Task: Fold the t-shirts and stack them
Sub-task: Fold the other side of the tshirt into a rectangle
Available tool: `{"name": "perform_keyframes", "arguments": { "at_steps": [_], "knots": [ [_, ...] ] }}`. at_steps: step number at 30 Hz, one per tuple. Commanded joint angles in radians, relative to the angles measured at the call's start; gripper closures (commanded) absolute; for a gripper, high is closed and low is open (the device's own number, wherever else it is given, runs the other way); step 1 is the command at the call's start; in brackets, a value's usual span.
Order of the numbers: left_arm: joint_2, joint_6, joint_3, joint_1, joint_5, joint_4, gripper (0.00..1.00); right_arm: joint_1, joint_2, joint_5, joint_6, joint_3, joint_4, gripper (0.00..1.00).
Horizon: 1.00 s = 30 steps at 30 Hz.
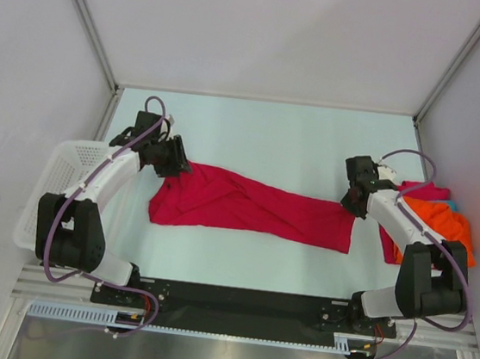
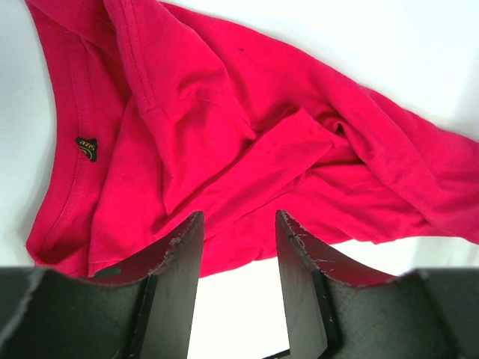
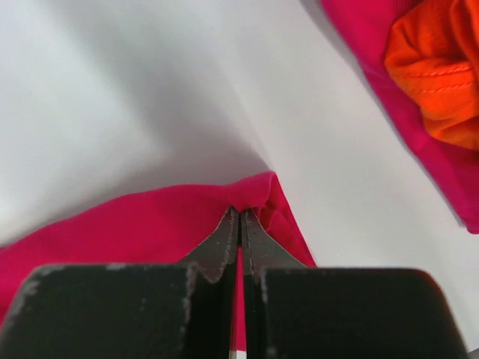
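A crimson red t-shirt (image 1: pixel 254 207) lies stretched left to right across the middle of the table, rumpled with long folds. My left gripper (image 1: pixel 173 161) hovers at its upper left corner. In the left wrist view the left gripper (image 2: pixel 237 224) stands open, with its fingertips (image 2: pixel 191 224) just over the hem of the crimson shirt (image 2: pixel 224 127) and bare table between them. My right gripper (image 1: pixel 354 201) is at the shirt's upper right corner. The right wrist view shows the right gripper (image 3: pixel 241 213) shut on a pinched edge of the crimson cloth (image 3: pixel 112 224).
A loose pile of t-shirts lies at the right edge: an orange one (image 1: pixel 448 222) (image 3: pixel 438 75) on a magenta-pink one (image 1: pixel 425 191) (image 3: pixel 449 179), with a strip of teal (image 1: pixel 451 204). A white lattice basket (image 1: pixel 53 184) hangs off the table's left side.
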Motion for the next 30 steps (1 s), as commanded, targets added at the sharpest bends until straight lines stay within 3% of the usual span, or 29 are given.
{"name": "perform_keyframes", "arguments": {
  "at_steps": [1,6,9,12,21,30],
  "knots": [
    [-0.035,0.026,-0.003,0.011,0.017,-0.001,0.52,-0.026,0.029,0.063,-0.021,0.062,0.015,1.00],
    [-0.033,0.026,-0.005,0.013,0.018,0.002,0.52,-0.035,0.081,0.015,-0.032,0.089,0.020,0.98],
    [-0.029,0.021,-0.005,0.013,0.018,0.005,0.52,-0.035,0.086,-0.020,-0.034,0.094,0.032,0.69],
    [-0.019,0.015,-0.006,0.013,0.025,0.012,0.52,-0.035,0.073,-0.029,-0.038,0.103,0.029,0.59],
    [0.013,-0.036,-0.046,0.005,0.063,0.109,0.52,-0.034,0.015,-0.048,-0.071,0.200,-0.030,0.57],
    [0.175,-0.112,-0.074,-0.118,0.086,0.226,0.53,-0.017,-0.034,-0.094,-0.067,0.174,-0.049,0.57]
  ]
}}
